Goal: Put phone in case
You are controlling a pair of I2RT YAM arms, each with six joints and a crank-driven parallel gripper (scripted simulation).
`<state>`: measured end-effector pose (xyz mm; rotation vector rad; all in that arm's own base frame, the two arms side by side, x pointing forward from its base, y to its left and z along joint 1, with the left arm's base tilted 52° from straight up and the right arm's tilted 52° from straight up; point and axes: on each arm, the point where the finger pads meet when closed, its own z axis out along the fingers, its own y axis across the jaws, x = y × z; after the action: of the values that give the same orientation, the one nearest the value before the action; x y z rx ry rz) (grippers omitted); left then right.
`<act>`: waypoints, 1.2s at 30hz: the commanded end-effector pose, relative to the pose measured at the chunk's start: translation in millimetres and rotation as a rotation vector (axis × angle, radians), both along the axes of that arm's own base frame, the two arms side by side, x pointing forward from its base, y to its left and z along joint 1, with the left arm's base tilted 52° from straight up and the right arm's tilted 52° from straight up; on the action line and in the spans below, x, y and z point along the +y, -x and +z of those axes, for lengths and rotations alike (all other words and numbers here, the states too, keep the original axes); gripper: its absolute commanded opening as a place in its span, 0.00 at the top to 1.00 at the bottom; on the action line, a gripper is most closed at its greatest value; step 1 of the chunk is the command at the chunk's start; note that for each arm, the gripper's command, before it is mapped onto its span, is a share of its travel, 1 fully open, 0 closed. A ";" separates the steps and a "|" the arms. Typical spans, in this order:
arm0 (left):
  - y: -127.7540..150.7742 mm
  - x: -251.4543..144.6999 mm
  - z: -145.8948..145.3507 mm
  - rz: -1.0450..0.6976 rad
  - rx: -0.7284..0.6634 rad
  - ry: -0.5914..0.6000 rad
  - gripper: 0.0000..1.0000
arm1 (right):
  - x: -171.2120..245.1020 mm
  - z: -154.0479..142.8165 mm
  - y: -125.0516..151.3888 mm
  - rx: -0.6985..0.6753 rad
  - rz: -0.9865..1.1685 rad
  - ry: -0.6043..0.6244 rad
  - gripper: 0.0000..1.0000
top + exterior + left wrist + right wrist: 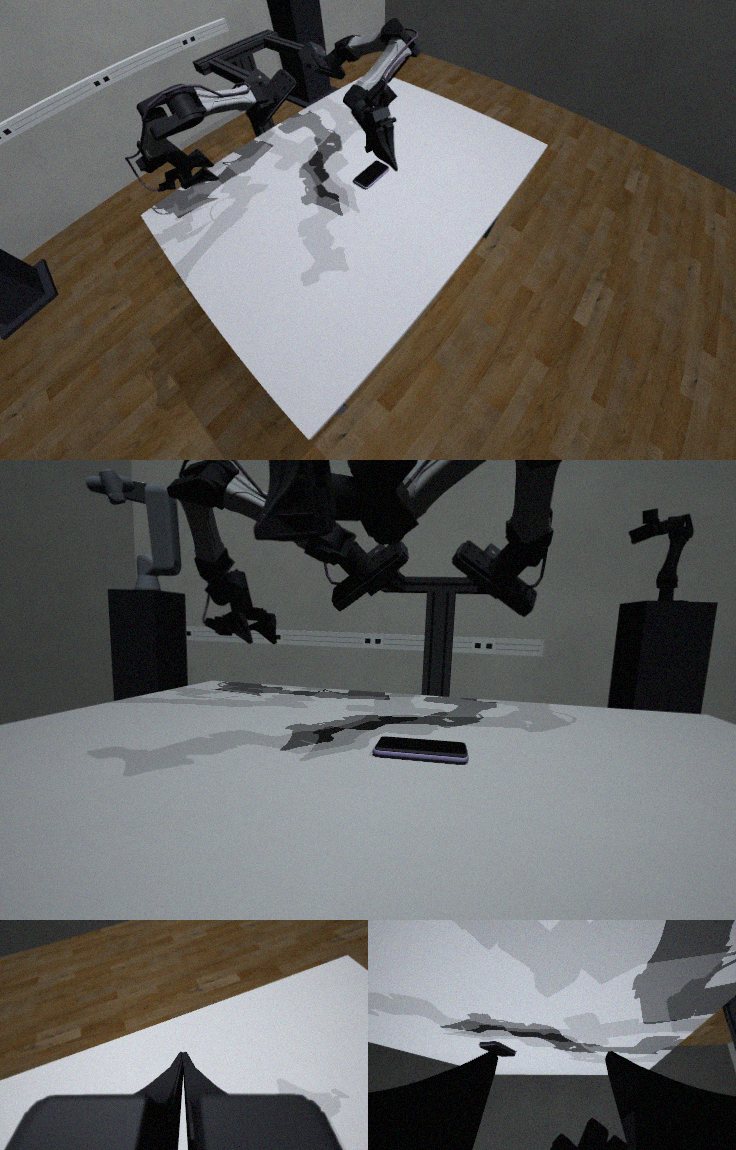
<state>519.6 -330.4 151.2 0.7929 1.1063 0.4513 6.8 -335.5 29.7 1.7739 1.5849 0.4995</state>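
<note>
Phone: the phone lies screen-up over the purple case, on the tabletop; seating unclear to me.
Long axis: crosswise in my exterior view.
Left gripper: nearer, fingers together, nothing held; phone picture-left, below.
Right gripper: fingers apart.
Writing: none readable.

A white table lies below the left gripper. Wood floor stretches past the table's edges. In the exterior view, a pale wall with a strip stands behind the right gripper; picture-left of that gripper, a grey arm tops a dark pedestal. Well apart, picture-right of both grippers, a small black arm tops another pedestal.
</note>
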 end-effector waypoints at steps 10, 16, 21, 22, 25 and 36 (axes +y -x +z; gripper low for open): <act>22.0 84.5 -13.8 0.271 0.019 0.519 1.00 | 20.4 14.8 -99.7 0.190 0.518 0.335 0.00; 33.1 134.6 -45.4 0.426 0.075 0.754 1.00 | 59.5 20.8 -165.6 0.231 0.861 0.534 0.00; 40.8 161.9 -68.3 0.525 0.107 0.930 1.00 | 96.9 25.4 -208.0 0.240 1.118 0.706 0.00; 42.3 167.4 -72.1 0.543 0.113 0.960 1.00 | 105.5 26.4 -215.9 0.239 1.170 0.743 0.00; 45.2 177.4 -79.4 0.576 0.126 1.010 1.00 | 123.0 28.4 -230.4 0.234 1.270 0.816 0.00; 59.6 223.1 -107.4 0.720 0.183 1.240 1.00 | 228.1 40.4 -285.0 0.137 1.762 1.253 0.00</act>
<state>462.5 -115.7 45.7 -0.5407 1.4822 0.2624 277.9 -115.1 55.3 -0.5102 2.4282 0.1371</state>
